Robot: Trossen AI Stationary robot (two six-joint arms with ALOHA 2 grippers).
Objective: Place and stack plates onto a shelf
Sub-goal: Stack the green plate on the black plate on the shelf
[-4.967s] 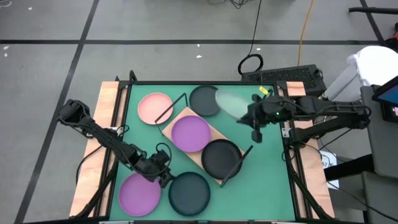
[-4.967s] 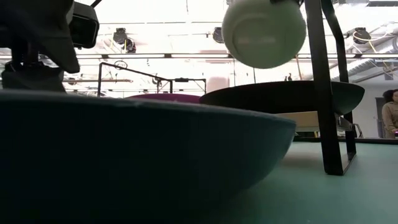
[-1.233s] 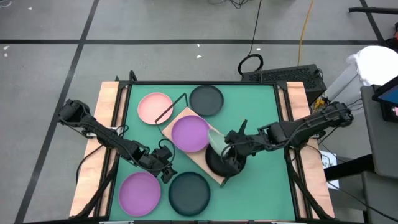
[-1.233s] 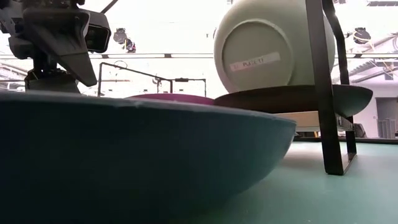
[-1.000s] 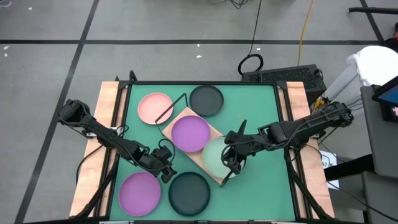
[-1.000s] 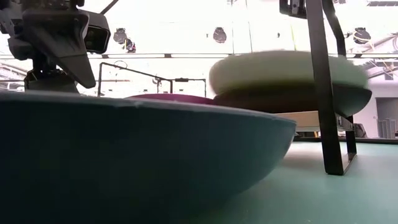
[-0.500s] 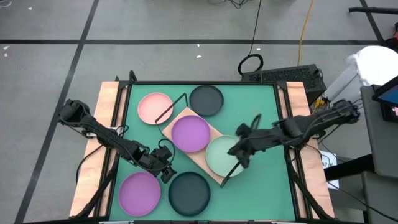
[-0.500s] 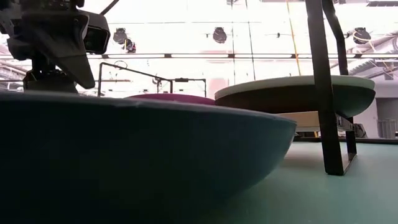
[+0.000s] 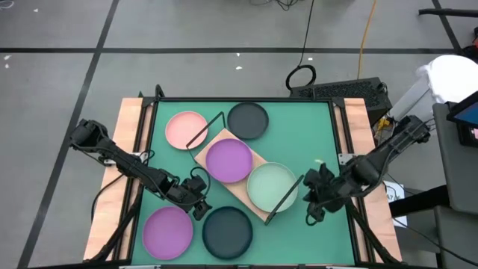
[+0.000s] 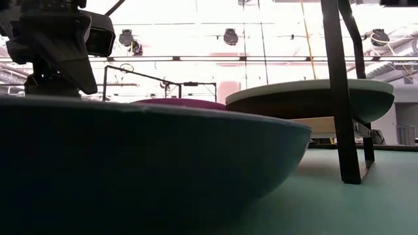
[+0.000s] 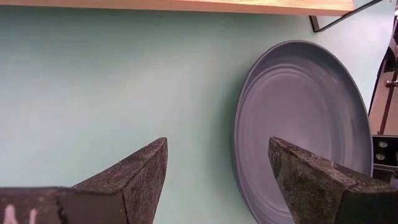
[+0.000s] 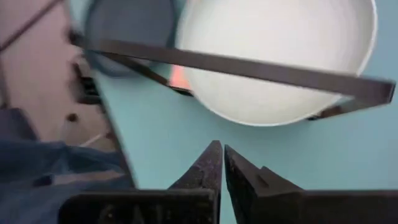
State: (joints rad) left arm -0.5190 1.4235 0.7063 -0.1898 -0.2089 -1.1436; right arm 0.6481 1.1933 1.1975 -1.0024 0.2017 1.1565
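The shelf (image 9: 204, 155) lies slantwise in the middle of the table. It carries a purple plate (image 9: 229, 160) and a pale grey-green plate (image 9: 270, 187); in the low view the pale plate (image 10: 307, 87) rests on a dark plate (image 10: 300, 104). My right gripper (image 9: 311, 218) hangs shut over the mat, right of the shelf's wire end (image 9: 288, 198), touching nothing. My left gripper (image 9: 199, 205) stands open over bare mat, between a purple plate (image 9: 168, 230) and a dark plate (image 9: 228, 231) near the front edge. In the left wrist view that dark plate (image 11: 301, 124) lies beside my open fingers.
A pink plate (image 9: 186, 129) and another dark plate (image 9: 247, 120) lie on the mat at the far side, by the shelf's other wire end (image 9: 205, 128). Bare mat shows at the right, far and near. Wooden rails (image 9: 128, 149) border the table.
The pale grey-green plate, tilted on edge a moment ago, has dropped flat onto the dark plate on the shelf and lies still. My right gripper has let go of it and drawn back toward the table's right and near edges.
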